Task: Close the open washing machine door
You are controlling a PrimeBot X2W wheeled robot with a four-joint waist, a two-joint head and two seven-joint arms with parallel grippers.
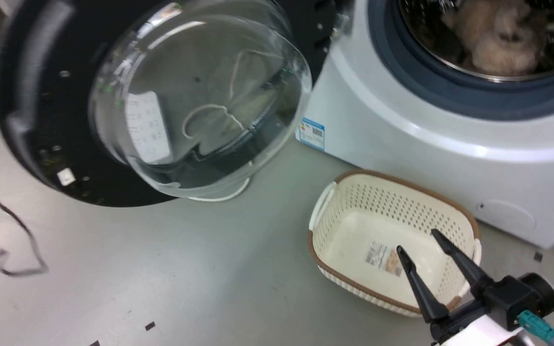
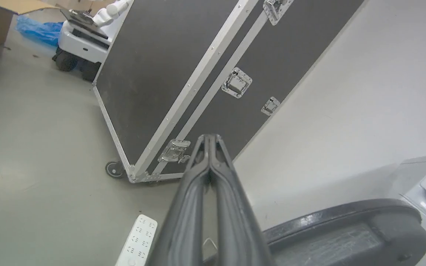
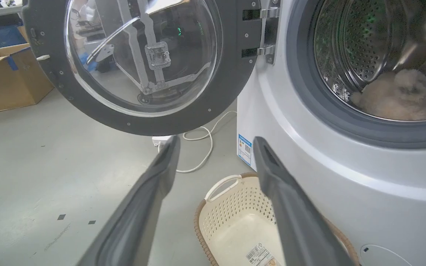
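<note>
The washing machine door (image 1: 195, 101) stands swung wide open at the upper left, a black-rimmed disc with a bulging clear glass centre. Its hinge (image 3: 266, 33) joins it to the white washing machine (image 1: 402, 139). My right gripper (image 1: 417, 241) is open with nothing between its fingers, low at the right over the basket and well away from the door. In the right wrist view the door (image 3: 231, 74) faces my right gripper (image 3: 216, 140). My left gripper (image 2: 209, 137) is shut on nothing, beside the door's dark outer face (image 2: 346, 229).
A cream perforated basket (image 1: 327, 226) with a brown rim sits on the floor before the machine. A beige fluffy item (image 1: 498, 38) lies in the steel drum. A black flight case (image 2: 183, 66), a white power strip (image 2: 137, 240) and a cardboard box (image 3: 6, 77) stand behind the door.
</note>
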